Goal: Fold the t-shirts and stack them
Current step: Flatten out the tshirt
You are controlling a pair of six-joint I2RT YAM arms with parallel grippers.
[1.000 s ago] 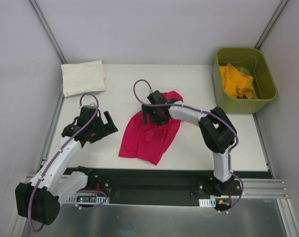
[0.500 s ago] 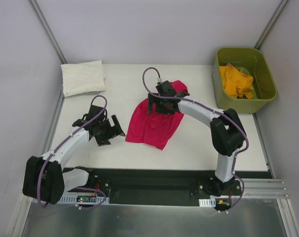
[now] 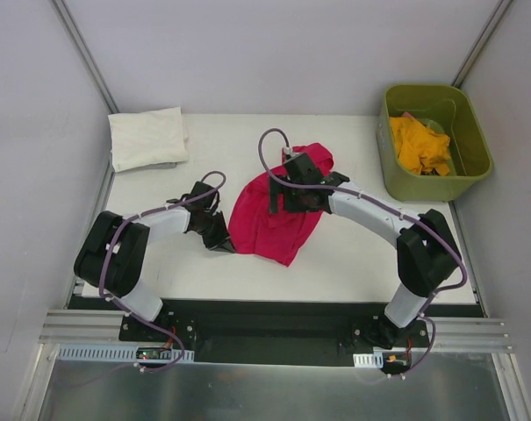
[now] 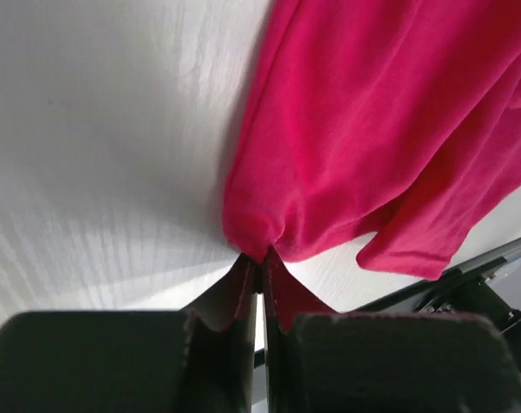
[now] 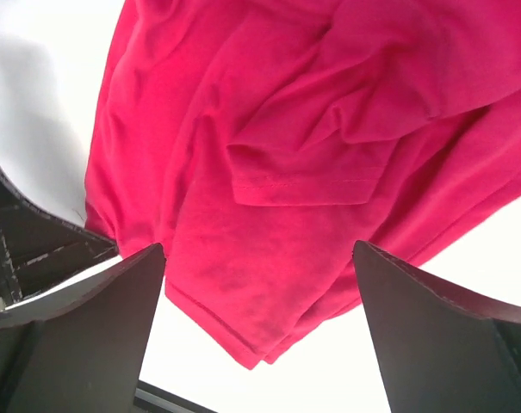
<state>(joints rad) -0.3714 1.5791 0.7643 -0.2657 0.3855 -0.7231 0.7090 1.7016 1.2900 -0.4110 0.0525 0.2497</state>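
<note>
Three soft cloth short-sleeved shirts are seen. One magenta-pink t-shirt [image 3: 278, 219] is laid crumpled at approx. the centre of the white table [image 3: 353, 254]. Its near-left hem corner is pinched by the left fingers [image 4: 221, 353], which are clenched tight w/ cloth bunched at the tips. The right fingers [image 5: 79, 318] are held spread wide over the shirt's middle, w/ nothing gripped between them. A white t-shirt [image 3: 147, 138] is laid folded at the far-left table corner, well apart. An orange-yellow t-shirt [image 3: 419, 145] is heaped inside the olive-green plastic bin [image 3: 434, 189] at far right.
</note>
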